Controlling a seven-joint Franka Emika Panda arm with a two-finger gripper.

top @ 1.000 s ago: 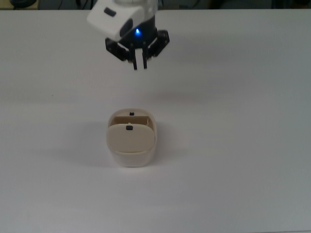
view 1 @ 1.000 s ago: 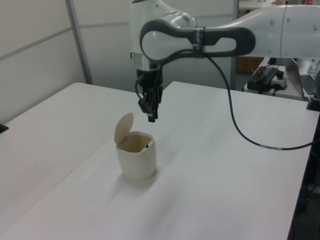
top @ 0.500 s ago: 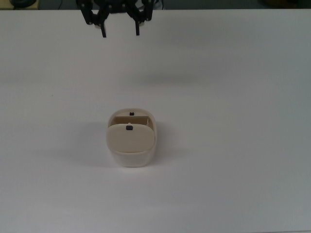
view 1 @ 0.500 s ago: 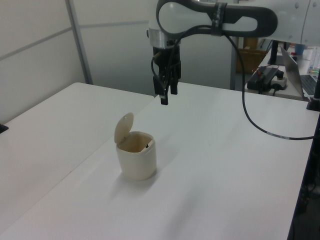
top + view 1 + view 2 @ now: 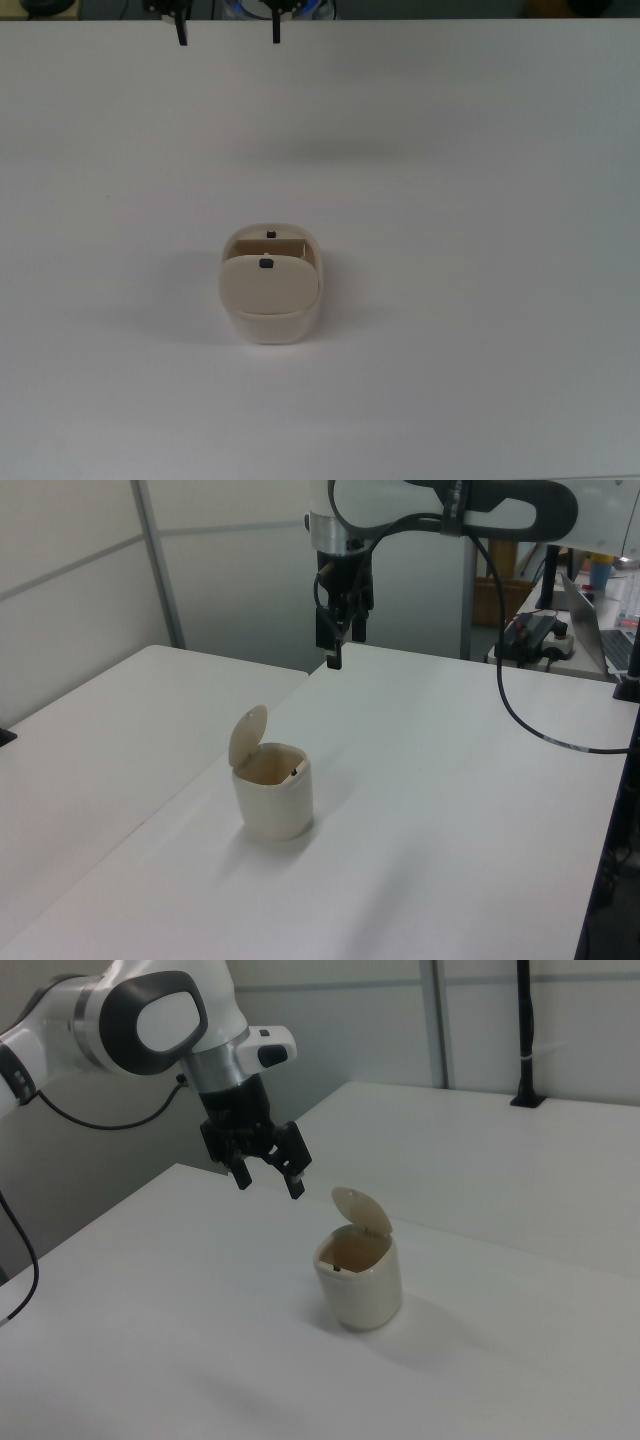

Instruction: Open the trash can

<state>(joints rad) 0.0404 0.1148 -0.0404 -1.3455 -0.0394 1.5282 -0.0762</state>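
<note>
I have the trash can (image 5: 272, 798) standing upright near the middle of the white surface (image 5: 450, 810), and its lid (image 5: 247, 737) is already tipped up on its hinge, so I can see into the open mouth in both side views. From where things lie, I'd judge the opening itself done.

The fingers (image 5: 268, 1178) are spread wide and hold nothing. They hang high above the surface and well apart from the can. In the right view they sit up and toward the right view's left of the can; in the left view the gripper (image 5: 334, 645) is above and behind it, toward the left view's right. In the top view only the two fingertips (image 5: 180, 33) show at the upper edge, far above the can (image 5: 270, 285).

So the can lies down and away from the fingers, with the raised lid on the can's far side from the arm. Nothing stands between them, and I see no need to go back down.
</note>
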